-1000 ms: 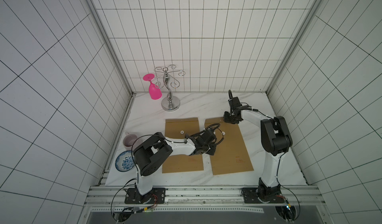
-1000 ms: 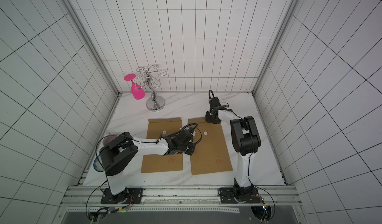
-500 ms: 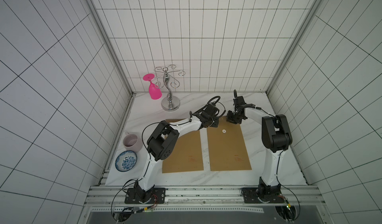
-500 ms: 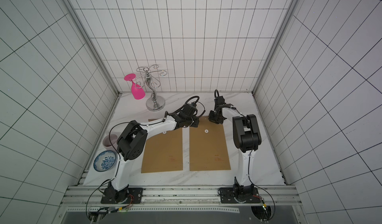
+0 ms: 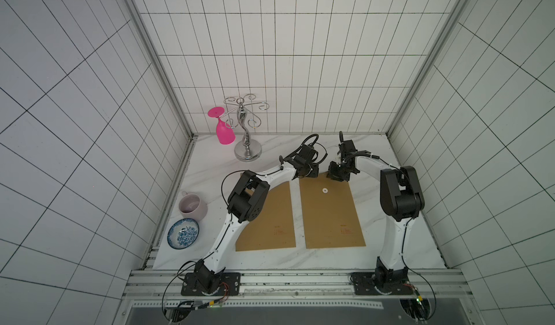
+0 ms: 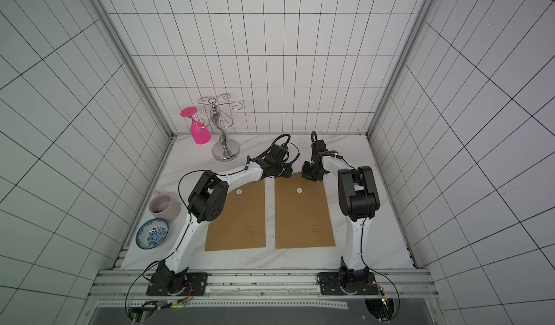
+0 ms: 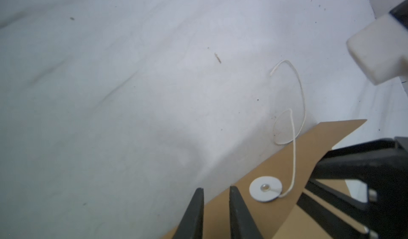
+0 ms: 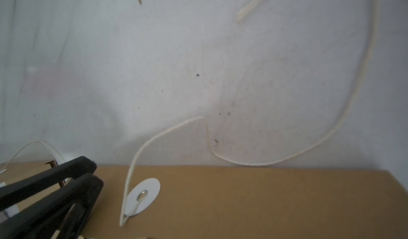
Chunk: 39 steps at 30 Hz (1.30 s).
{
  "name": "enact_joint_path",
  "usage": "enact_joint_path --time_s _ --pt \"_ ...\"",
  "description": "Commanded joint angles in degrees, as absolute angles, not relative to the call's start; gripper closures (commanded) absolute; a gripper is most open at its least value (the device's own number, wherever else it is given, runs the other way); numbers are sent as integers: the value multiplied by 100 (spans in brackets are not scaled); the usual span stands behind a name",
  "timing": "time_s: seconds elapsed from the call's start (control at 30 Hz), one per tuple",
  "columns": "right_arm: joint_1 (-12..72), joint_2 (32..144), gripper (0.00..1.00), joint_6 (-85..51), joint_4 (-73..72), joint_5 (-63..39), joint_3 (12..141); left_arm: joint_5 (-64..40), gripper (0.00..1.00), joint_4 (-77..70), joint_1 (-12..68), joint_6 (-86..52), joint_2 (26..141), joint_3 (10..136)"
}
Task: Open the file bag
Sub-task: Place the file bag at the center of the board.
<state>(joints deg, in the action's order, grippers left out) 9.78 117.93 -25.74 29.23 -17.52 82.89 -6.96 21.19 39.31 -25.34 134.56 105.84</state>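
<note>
Two brown file bags lie side by side in both top views, the left one (image 5: 270, 218) partly under my left arm. The right file bag (image 5: 330, 218) has a white disc (image 5: 325, 190) on its body. Its flap (image 7: 287, 160) sticks up at the far end with its own disc (image 7: 265, 189). The white string (image 8: 353, 94) trails loose over the table. My left gripper (image 7: 215, 189) hovers at the flap's edge, its fingers slightly apart and holding nothing. My right gripper (image 5: 336, 175) sits just beside it over the flap, and its own fingers are hidden.
A silver stand (image 5: 247, 146) with a pink glass (image 5: 224, 131) hanging on it stands at the back left. A mug (image 5: 193, 206) and a blue patterned bowl (image 5: 183, 233) sit by the left wall. Tiled walls close in on three sides.
My left gripper has moved from the middle of the bags to the far end and its fingers have parted. The right file bag, tilted a second ago, now lies straight.
</note>
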Motion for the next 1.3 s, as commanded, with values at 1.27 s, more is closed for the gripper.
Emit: enact_joint_path --time_s 1.27 --pt "891 11717 73 -2810 3230 -2130 8686 -1240 89 1350 3779 -2548 13826 10341"
